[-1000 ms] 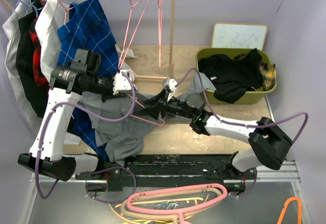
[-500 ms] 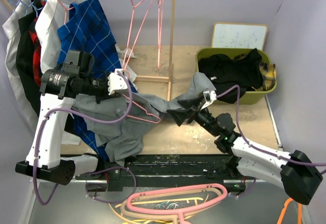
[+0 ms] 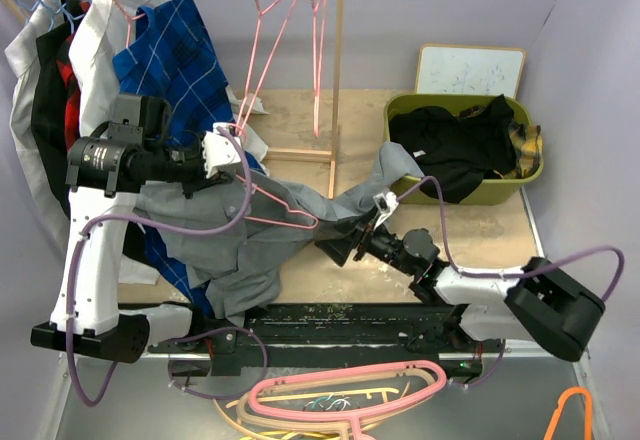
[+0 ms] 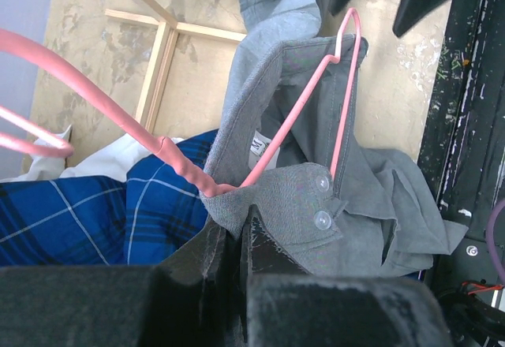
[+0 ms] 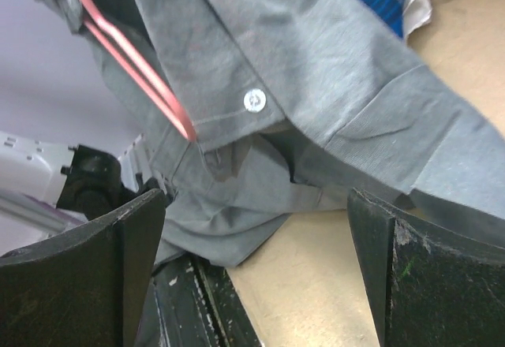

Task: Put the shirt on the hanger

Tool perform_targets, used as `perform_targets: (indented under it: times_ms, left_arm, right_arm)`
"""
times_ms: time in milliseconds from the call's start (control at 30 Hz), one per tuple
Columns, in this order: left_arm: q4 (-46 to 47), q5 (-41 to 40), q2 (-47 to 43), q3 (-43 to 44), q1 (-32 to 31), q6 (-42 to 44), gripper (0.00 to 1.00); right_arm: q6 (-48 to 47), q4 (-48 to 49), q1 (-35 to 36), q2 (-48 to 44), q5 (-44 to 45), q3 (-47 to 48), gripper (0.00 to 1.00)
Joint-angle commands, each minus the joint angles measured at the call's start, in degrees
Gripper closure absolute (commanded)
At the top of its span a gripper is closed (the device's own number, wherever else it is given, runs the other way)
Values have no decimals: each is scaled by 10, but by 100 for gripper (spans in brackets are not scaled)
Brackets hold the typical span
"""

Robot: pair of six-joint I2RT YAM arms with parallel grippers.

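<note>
The grey shirt point(image 3: 260, 240) hangs over the thin pink hanger point(image 3: 275, 218), with one part trailing right across the table. In the left wrist view the hanger point(image 4: 296, 114) runs inside the shirt's point(image 4: 339, 213) collar. My left gripper point(image 3: 222, 150) point(image 4: 241, 225) is shut on the grey collar where the hanger's twisted neck comes out, and holds both up. My right gripper point(image 3: 340, 248) point(image 5: 252, 260) is open and empty, low over the table, just below and right of the shirt point(image 5: 316, 63) and the hanger's tip point(image 5: 138, 67).
A blue checked shirt point(image 3: 170, 60) and other clothes hang on the rack at the left. Spare pink hangers point(image 3: 265, 40) hang beside the wooden post point(image 3: 338, 60). A green bin point(image 3: 530, 175) holds a black garment. Chunky pink hangers point(image 3: 350, 390) lie at the near edge.
My right gripper has left the shirt by the hanger and drawn back, down and right, with its jaws open. My left gripper has carried the hanger and collar a little left and up.
</note>
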Motion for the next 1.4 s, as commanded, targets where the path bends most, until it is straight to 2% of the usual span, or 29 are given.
perform_targets:
  times_ms: [0,233,333,400,433,467,533,567,600,833,1000,1200,1367]
  left_arm:
    - [26,19,-16,11,8,-17,100]
    - [21,31,-19,14,15,-19,100]
    - [25,33,-19,10,17,-21,100]
    - [26,36,-19,10,20,-23,100]
    - [26,37,-19,10,21,-22,100]
    - [26,36,-19,10,21,-23,100]
    - [25,30,-20,10,21,-20,100]
    - [25,27,-18,11,21,-18,100]
    - [24,21,-18,13,21,-15,100]
    - [-16,-22,5,75,21,34,100]
    - [-55,-51,22,117,14,82,100]
    - [-36,-116,21,95,1,96,100]
    - [30,-123,13,49,-5,49,100]
  right_arm:
    - [-1,106,24,49,-32,29,3]
    - [-12,144,44,112,21,69,6]
    - [-20,155,44,140,43,90,16]
    - [-22,165,44,160,47,101,29]
    - [-24,165,44,170,45,107,40]
    - [-25,166,44,178,43,110,51]
    - [-23,172,44,191,39,109,85]
    - [-22,171,44,193,41,105,96]
    - [-22,171,44,192,42,101,100]
    - [-29,132,44,139,60,53,100]
    - [-71,-23,43,46,108,65,100]
    - [-94,-201,40,-50,107,115,100]
    - [-118,-393,41,-98,-7,229,100]
